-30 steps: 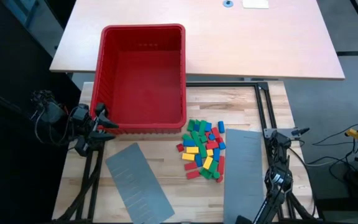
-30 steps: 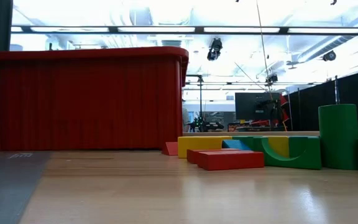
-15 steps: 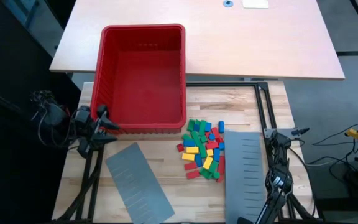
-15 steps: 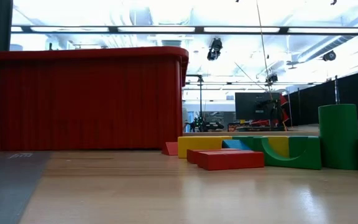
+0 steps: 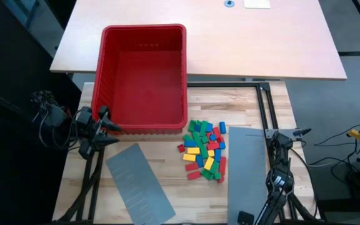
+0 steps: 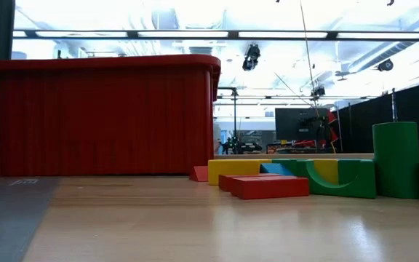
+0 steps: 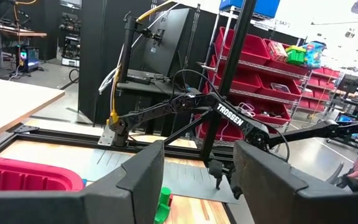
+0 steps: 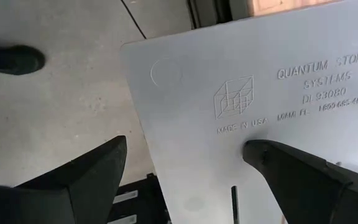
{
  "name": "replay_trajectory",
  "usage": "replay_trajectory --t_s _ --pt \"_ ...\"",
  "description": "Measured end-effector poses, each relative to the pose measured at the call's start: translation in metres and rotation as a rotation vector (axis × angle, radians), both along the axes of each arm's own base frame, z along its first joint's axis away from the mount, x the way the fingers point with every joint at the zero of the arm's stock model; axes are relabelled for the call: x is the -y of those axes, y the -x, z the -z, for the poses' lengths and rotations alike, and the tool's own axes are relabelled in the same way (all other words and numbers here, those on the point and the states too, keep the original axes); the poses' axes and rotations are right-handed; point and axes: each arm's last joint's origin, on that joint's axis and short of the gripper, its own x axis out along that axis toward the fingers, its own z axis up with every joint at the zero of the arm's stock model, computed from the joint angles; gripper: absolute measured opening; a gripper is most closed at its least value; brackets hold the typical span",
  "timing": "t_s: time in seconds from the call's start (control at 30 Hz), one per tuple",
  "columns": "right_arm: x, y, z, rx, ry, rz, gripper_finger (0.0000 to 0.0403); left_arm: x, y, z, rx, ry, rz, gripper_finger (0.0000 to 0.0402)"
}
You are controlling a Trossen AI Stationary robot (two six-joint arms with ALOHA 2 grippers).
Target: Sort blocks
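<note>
**Sorting not yet begun; both arms parked**

The right claw (image 8: 185, 174) is seen low at the near worktop edge, over the right grey panel (image 5: 247, 172), fingers spread, nothing gripped. The left claw (image 7: 197, 180) is held at the worktop's left side beside the red bin (image 5: 144, 78), likewise released and empty. The blocks (image 5: 204, 150) are noted in one mixed heap on the worktop (image 5: 167, 169), between the two panels, just in front of the bin. No block is separated yet. Judged next: a reach to the heap's edge and a single brick isolated.
</note>
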Motion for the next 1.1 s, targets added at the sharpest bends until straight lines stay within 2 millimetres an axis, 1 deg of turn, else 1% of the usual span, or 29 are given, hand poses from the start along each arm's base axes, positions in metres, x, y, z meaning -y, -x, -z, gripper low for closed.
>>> replay_trajectory --t_s 0.13,0.3,0.47,0.57,0.73,0.93,1.1 --pt "0.003 -0.001 -0.001 -0.017 0.009 -0.001 0.0344 0.000 0.000 0.000 0.000 0.000 0.000 0.0185" --pt "0.002 -0.005 -0.007 -0.003 -0.009 0.018 0.0344 0.000 0.000 0.000 0.001 -0.001 0.000 0.0181" --pt "-0.007 -0.013 -0.014 0.064 -0.115 0.038 0.0344 0.000 0.000 0.000 0.001 -0.002 0.000 0.0183" --pt "-0.009 -0.015 -0.015 0.077 -0.137 0.044 0.0344 0.000 0.000 0.000 0.001 -0.003 0.000 0.0188" --pt "-0.009 -0.014 -0.015 0.075 -0.132 0.039 0.0344 0.000 0.000 0.001 -0.005 -0.008 0.000 0.0189" --pt "-0.006 -0.013 -0.009 0.078 -0.098 0.031 0.0344 0.000 0.000 0.002 -0.013 -0.014 0.000 0.0183" --pt "-0.003 -0.012 -0.003 0.073 -0.068 0.022 0.0343 0.000 0.000 0.002 -0.018 -0.018 0.001 0.0186"
